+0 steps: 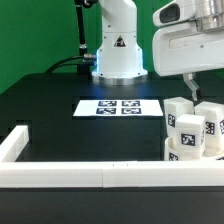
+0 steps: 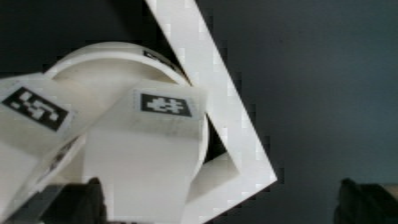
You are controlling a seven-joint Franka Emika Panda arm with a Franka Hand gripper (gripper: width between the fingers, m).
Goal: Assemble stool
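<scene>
Your gripper (image 1: 190, 90), jaws wide and empty, hangs above the stool parts — legs (image 1: 190, 130) and seat (image 2: 107, 70) — bunched against the rail (image 1: 60, 178). Step in hand: first pick. Next, you descend squarely over one leg.

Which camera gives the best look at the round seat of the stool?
The wrist view: the round seat shows there as a curved white disc behind two tagged legs, beside the border rail. In the exterior view the seat is partly hidden under the legs, at the bottom of the cluster of tagged white parts at that view's right.
</scene>
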